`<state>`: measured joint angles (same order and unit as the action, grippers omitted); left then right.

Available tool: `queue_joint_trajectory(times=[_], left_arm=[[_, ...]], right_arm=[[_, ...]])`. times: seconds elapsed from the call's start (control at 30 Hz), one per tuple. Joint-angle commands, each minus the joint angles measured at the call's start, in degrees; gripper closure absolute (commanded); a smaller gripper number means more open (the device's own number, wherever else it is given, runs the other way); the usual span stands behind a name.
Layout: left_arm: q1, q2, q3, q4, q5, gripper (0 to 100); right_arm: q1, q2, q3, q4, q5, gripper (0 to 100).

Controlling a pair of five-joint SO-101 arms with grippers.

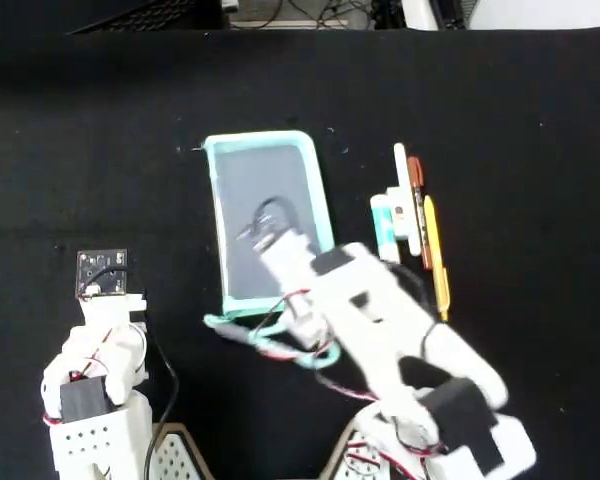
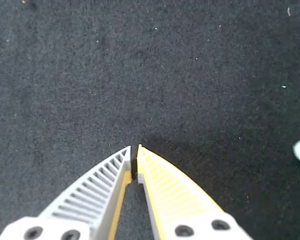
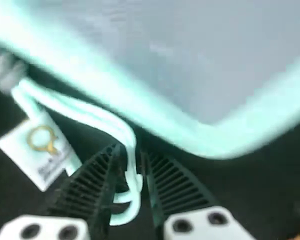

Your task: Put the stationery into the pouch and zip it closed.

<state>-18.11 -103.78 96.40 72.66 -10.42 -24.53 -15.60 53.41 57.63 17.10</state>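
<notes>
The pouch (image 1: 265,215) is grey with a mint border and lies flat at mid-table. Its mint cord (image 1: 265,342) trails off its near end. My right gripper (image 3: 132,152) is shut on a loop of that cord (image 3: 125,130), just off the pouch's edge (image 3: 155,125); a white tag (image 3: 37,145) hangs on the cord. The right arm (image 1: 370,310) covers the pouch's near corner. To the right of the pouch lies the stationery: a white marker (image 1: 400,195), a brown pen (image 1: 416,205), a yellow pen (image 1: 436,255) and a mint-white stick (image 1: 383,228). My left gripper (image 2: 135,149) is shut over bare black cloth.
The left arm (image 1: 95,350) is folded at the near left, well away from the pouch. Black cloth (image 1: 100,150) covers the table. Cables and dark equipment lie beyond the far edge (image 1: 280,15).
</notes>
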Motion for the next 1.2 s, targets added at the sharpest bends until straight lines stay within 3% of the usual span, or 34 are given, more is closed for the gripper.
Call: queue_joint_trajectory(times=[0.0, 0.17, 0.3, 0.47, 0.53, 0.7, 0.8, 1.17], left_arm=[[0.48, -0.44, 0.92, 0.26, -0.35, 95], [0.48, -0.44, 0.92, 0.26, -0.35, 95], [0.48, -0.44, 0.92, 0.26, -0.35, 95], [0.48, -0.44, 0.92, 0.26, -0.35, 95], [0.48, -0.44, 0.92, 0.26, -0.35, 95], [0.48, -0.44, 0.92, 0.26, -0.35, 95], [0.48, -0.44, 0.92, 0.26, -0.35, 95], [0.48, -0.44, 0.92, 0.26, -0.35, 95]], right_arm=[[7.65, -7.52, -0.31, -1.14, 0.18, 98.6], [8.62, -17.8, 5.49, -3.43, -0.62, 98.6], [8.62, -24.13, 6.37, 3.16, 2.29, 96.0], [7.3, -28.44, 3.74, 15.47, 8.53, 73.0], [4.4, -29.32, 3.12, 17.32, 8.62, 68.2], [-8.7, -31.25, 2.33, 20.92, 8.53, 72.2], [-14.42, -30.9, 2.68, 16.0, 8.18, 73.1], [-16.35, -6.46, -4.09, 5.1, 8.18, 73.1]])
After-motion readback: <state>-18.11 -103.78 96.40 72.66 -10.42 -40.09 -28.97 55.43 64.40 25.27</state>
